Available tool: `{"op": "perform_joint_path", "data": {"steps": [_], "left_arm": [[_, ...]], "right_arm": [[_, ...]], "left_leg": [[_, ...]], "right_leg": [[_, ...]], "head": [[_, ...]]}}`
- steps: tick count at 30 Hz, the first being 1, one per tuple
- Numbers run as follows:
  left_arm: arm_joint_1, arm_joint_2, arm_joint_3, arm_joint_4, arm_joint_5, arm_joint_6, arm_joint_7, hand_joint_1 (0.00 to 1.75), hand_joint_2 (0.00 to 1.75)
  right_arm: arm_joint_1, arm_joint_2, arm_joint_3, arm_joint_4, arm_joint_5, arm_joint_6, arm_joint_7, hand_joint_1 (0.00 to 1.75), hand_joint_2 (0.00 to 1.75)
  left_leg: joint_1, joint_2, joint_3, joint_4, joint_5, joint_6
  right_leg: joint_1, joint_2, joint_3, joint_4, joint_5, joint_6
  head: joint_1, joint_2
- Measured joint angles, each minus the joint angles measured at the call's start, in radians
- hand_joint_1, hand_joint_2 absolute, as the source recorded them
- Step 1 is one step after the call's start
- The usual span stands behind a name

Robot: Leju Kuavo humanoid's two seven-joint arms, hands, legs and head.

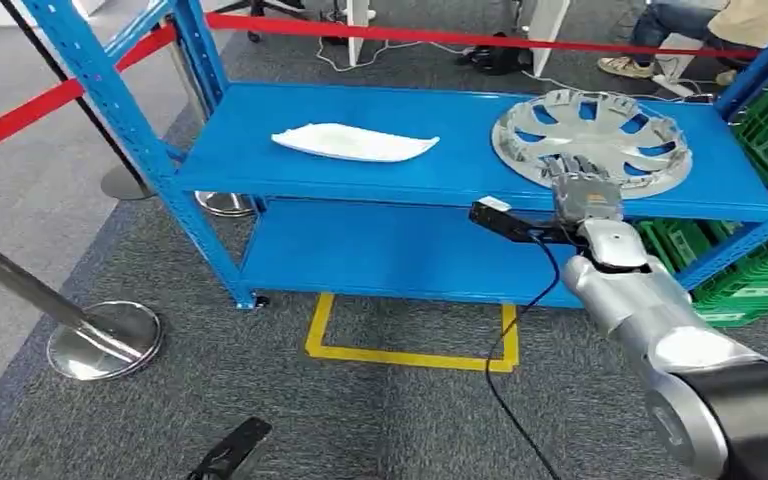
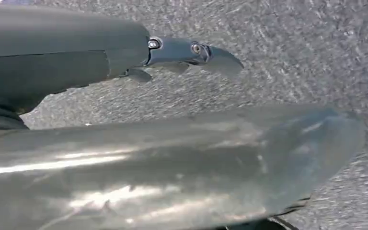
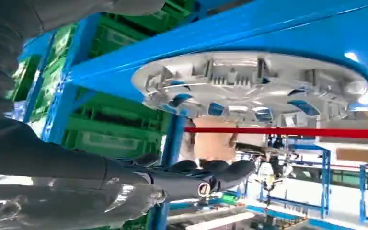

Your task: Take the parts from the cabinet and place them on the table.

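While the silver slotted plastic wheel cover (image 1: 592, 137) lies flat at the right end of the blue steel shelf (image 1: 360, 175), the right hand (image 1: 582, 190) reaches its near rim, fingers extended, gripping nothing. Next, I judge, fingers must hook that rim; the blue upright post (image 1: 760, 70) crowds the right, with open room leftward.

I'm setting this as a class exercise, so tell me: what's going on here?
A humanoid robot stands before a blue rack. Its right hand reaches toward the near rim of a silver hubcap lying on the top shelf; the right wrist view shows its fingers apart, holding nothing. A white part lies further left on that shelf, untouched.
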Motion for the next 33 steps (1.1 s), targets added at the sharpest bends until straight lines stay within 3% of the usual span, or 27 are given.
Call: {"op": "perform_joint_path", "data": {"steps": [1,2,3,6,8,10,12,13,14,15,16,17,18,19,21,22,23,27,28,30,31,32,33], "left_arm": [[0.002,0.000,0.000,0.000,0.000,0.000,0.000,0.00,0.00],[0.004,0.000,0.000,0.000,0.000,0.000,0.000,0.00,0.00],[0.005,0.000,0.000,0.000,0.000,0.000,0.000,0.00,0.00],[0.004,-0.001,0.000,0.000,0.000,0.000,0.000,0.00,0.00],[0.001,-0.001,0.000,0.000,0.000,0.000,0.000,0.00,0.00],[0.000,-0.003,0.000,0.000,0.000,0.000,0.000,0.00,0.00],[-0.001,-0.002,0.000,-0.001,0.000,0.002,0.000,0.00,0.00],[-0.002,-0.003,0.000,-0.001,0.000,0.002,0.000,0.00,0.00],[-0.002,-0.003,0.000,-0.001,0.000,0.002,0.000,0.00,0.00],[-0.002,-0.002,0.000,-0.001,0.000,0.002,0.000,0.00,0.00],[-0.001,-0.002,0.000,-0.001,0.000,0.002,0.000,0.00,0.00],[0.000,-0.002,0.000,-0.001,0.000,0.002,0.000,0.00,0.00],[0.001,-0.002,0.000,-0.001,0.000,0.002,0.000,0.00,0.00],[0.001,-0.002,0.000,-0.001,0.000,0.002,0.000,0.00,0.00],[0.000,-0.002,0.000,-0.001,0.000,0.002,0.000,0.00,0.00],[0.002,-0.004,0.000,0.000,0.000,0.001,0.000,0.00,0.00],[0.000,-0.004,0.000,0.000,0.000,0.000,0.000,0.00,0.00],[0.001,-0.003,0.000,0.000,0.000,-0.001,0.000,0.00,0.00],[-0.001,-0.003,0.000,0.000,0.000,-0.001,0.000,0.00,0.00],[-0.001,-0.003,0.000,0.000,0.000,-0.001,0.000,0.00,0.00],[-0.001,-0.003,0.000,0.000,0.000,-0.001,0.000,0.00,0.00],[0.001,-0.003,0.000,0.000,0.001,-0.001,0.000,0.00,0.00],[0.002,-0.003,0.000,0.000,0.002,-0.002,0.000,0.00,0.00]], "right_arm": [[0.004,0.000,0.000,0.000,-0.001,0.000,0.000,0.00,1.75],[0.008,0.000,0.000,0.000,-0.002,0.000,0.000,0.00,1.75],[0.010,0.000,0.000,0.000,-0.002,-0.001,0.000,0.00,1.75],[0.008,0.000,0.002,0.000,-0.003,-0.002,0.000,0.00,1.75],[0.004,0.000,0.002,0.000,-0.005,-0.005,0.000,0.00,1.75],[0.005,0.000,0.002,0.001,-0.005,-0.006,0.000,0.00,1.75],[0.004,-0.001,0.002,-0.002,-0.005,-0.008,0.000,0.00,1.75],[0.001,-0.001,0.002,-0.002,-0.005,-0.010,0.001,0.00,1.75],[0.000,-0.001,0.002,-0.002,-0.005,-0.010,0.001,0.00,1.75],[0.001,-0.001,0.002,-0.002,-0.005,-0.010,0.001,0.00,1.75],[0.003,-0.001,0.002,-0.002,-0.005,-0.010,0.001,0.00,1.75],[0.006,-0.001,0.002,-0.002,-0.005,-0.010,0.001,0.00,1.75],[0.008,-0.001,0.002,-0.002,-0.005,-0.010,0.001,0.00,1.75],[0.008,-0.001,0.002,-0.002,-0.005,-0.010,0.001,0.00,1.75],[0.006,-0.001,0.002,-0.002,-0.005,-0.010,0.001,0.00,1.75],[0.005,-0.001,0.002,-0.002,-0.005,-0.010,0.000,0.00,1.75],[0.003,-0.001,0.002,-0.002,-0.002,-0.010,0.001,0.00,1.75],[0.003,-0.001,0.002,-0.002,0.001,-0.010,0.001,0.00,1.75],[0.002,0.000,0.003,-0.002,0.002,-0.011,-0.001,0.00,1.75],[0.002,0.000,0.005,-0.002,0.006,-0.013,0.000,0.00,1.75],[0.002,-0.001,0.005,-0.002,0.006,-0.013,0.000,0.00,1.75],[0.004,-0.001,0.006,-0.001,0.008,-0.013,-0.002,0.00,1.75],[0.007,-0.001,0.007,-0.001,0.010,-0.013,-0.006,0.00,1.75]], "left_leg": [[-0.002,-0.001,0.004,0.001,-0.005,0.002],[-0.003,-0.002,0.011,0.001,-0.010,0.002],[-0.004,-0.003,0.019,0.001,-0.017,0.001],[-0.006,-0.004,0.055,0.001,-0.043,-0.006],[-0.012,-0.005,0.053,0.008,-0.050,-0.016],[-0.010,-0.003,0.055,0.002,-0.052,-0.023],[-0.012,-0.003,0.058,0.008,-0.066,-0.036],[-0.011,-0.001,0.039,0.053,-0.088,-0.046],[-0.007,-0.001,0.003,0.121,-0.119,-0.052],[-0.004,-0.001,-0.052,0.215,-0.155,-0.058],[-0.002,-0.001,-0.098,0.288,-0.175,-0.061],[0.000,-0.001,-0.129,0.321,-0.171,-0.064],[0.003,-0.001,-0.132,0.306,-0.138,-0.066],[0.005,-0.001,-0.115,0.250,-0.084,-0.067],[0.011,0.001,-0.050,0.080,0.031,-0.072],[0.012,0.001,-0.029,0.039,0.036,-0.076],[0.012,-0.002,-0.012,0.004,0.011,-0.061],[0.012,-0.001,-0.009,0.006,0.000,-0.023],[0.011,-0.002,-0.004,0.006,-0.004,-0.016],[0.007,-0.002,0.002,0.006,-0.008,-0.008],[0.007,-0.002,0.002,0.006,-0.009,-0.007],[0.004,-0.003,0.005,0.006,-0.012,-0.004],[0.001,-0.004,0.010,0.007,-0.017,-0.001]], "right_leg": [[0.001,0.000,-0.041,0.061,-0.011,0.000],[0.001,0.000,-0.063,0.076,0.004,-0.001],[0.002,-0.001,-0.058,0.044,0.045,-0.003],[0.008,-0.006,0.039,-0.215,0.211,-0.016],[0.013,-0.007,0.067,-0.245,0.183,-0.022],[0.016,-0.002,0.062,-0.241,0.178,-0.030],[0.004,-0.001,0.076,-0.250,0.175,-0.037],[0.002,-0.002,0.081,-0.250,0.171,-0.044],[0.001,-0.002,0.083,-0.250,0.167,-0.047],[0.000,-0.001,0.086,-0.250,0.163,-0.049],[-0.001,-0.001,0.088,-0.250,0.159,-0.048],[-0.003,0.000,0.093,-0.250,0.155,-0.046],[-0.004,0.001,0.100,-0.250,0.150,-0.044],[-0.007,0.001,0.108,-0.250,0.144,-0.041],[-0.012,0.002,0.127,-0.250,0.130,-0.029],[-0.007,0.003,0.128,-0.248,0.124,-0.021],[-0.004,0.006,0.125,-0.244,0.119,-0.016],[-0.008,0.002,0.130,-0.258,0.111,0.007],[-0.007,-0.005,0.118,-0.220,0.093,0.007],[-0.004,-0.005,0.049,-0.086,0.035,0.006],[-0.004,-0.005,0.040,-0.069,0.029,0.006],[-0.003,-0.005,-0.007,0.012,0.002,0.005],[-0.001,-0.005,-0.051,0.072,-0.005,0.004]], "head": [[0.000,0.000],[0.000,0.000],[0.000,0.000],[0.001,0.000],[0.000,0.000],[-0.003,0.000],[0.000,0.000],[-0.013,0.000],[-0.013,0.000],[-0.015,0.000],[-0.014,0.000],[-0.014,0.000],[-0.013,0.000],[-0.014,0.000],[-0.014,0.000],[-0.018,0.000],[-0.023,0.000],[-0.019,0.000],[-0.015,0.000],[-0.012,0.000],[-0.012,0.000],[-0.011,0.000],[-0.012,0.000]]}}
